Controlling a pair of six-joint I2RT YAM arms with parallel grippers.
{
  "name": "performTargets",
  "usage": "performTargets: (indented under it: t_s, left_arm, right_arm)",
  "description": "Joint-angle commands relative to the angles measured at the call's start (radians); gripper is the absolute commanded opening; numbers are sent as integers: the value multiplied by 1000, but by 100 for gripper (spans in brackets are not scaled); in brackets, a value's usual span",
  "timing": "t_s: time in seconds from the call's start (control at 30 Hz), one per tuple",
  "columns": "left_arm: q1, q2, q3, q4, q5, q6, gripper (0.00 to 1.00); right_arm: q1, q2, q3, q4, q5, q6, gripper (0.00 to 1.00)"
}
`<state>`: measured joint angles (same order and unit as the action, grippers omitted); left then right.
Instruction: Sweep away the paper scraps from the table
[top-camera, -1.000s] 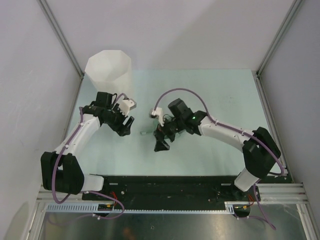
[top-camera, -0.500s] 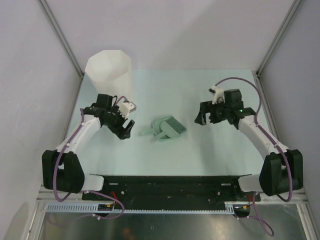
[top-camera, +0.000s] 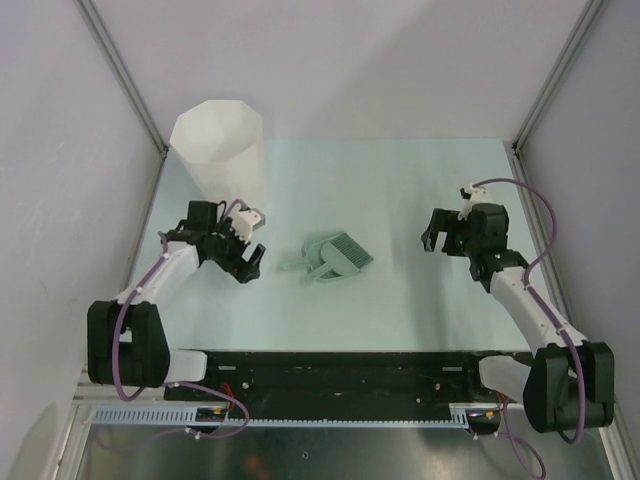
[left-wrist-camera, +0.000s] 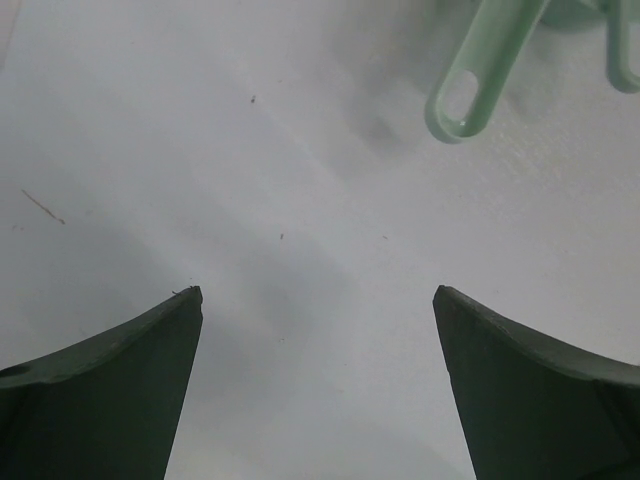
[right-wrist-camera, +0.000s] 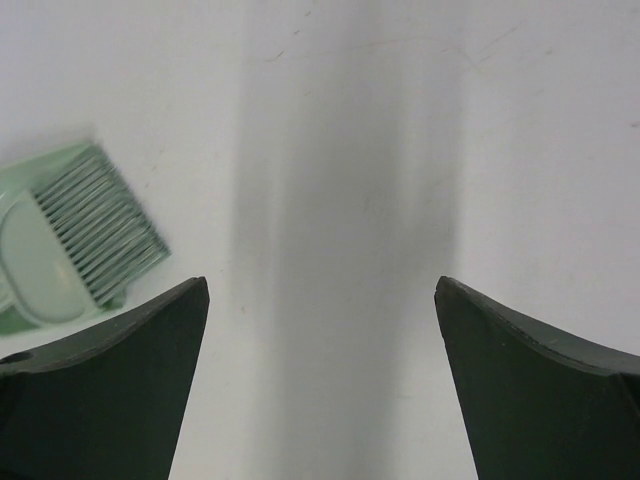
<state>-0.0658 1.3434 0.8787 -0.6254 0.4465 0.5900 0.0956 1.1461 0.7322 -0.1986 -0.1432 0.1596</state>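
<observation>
No paper scraps show in any view. The pale mint-green table (top-camera: 400, 180) holds a green brush and dustpan set (top-camera: 335, 258) lying at its middle. My left gripper (top-camera: 250, 262) is open and empty, left of the set; in the left wrist view (left-wrist-camera: 315, 295) a green handle (left-wrist-camera: 475, 75) lies ahead of it. My right gripper (top-camera: 432, 238) is open and empty, well right of the set; in the right wrist view (right-wrist-camera: 320, 285) the brush bristles (right-wrist-camera: 85, 235) lie to the left of it.
A tall white faceted bin (top-camera: 218, 150) stands at the back left corner, just behind my left arm. Grey walls and metal rails edge the table. The black front rail (top-camera: 340, 370) runs along the near edge.
My right gripper has swung from over the brush and dustpan out to the right, leaving them lying on the table. My left gripper has come down slightly and opened wider.
</observation>
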Motion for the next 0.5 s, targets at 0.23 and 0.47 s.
performTargets:
  t_s: [0.23,0.47]
  left_arm:
    - [8,-138,-251,605,-236,-323,100]
    - [8,-217,-467,1042,-321,-435,100]
  right_arm:
    - [-8,-100,-158,349,194,17,100]
    - [-5,-126,-309,580,319,-15,100]
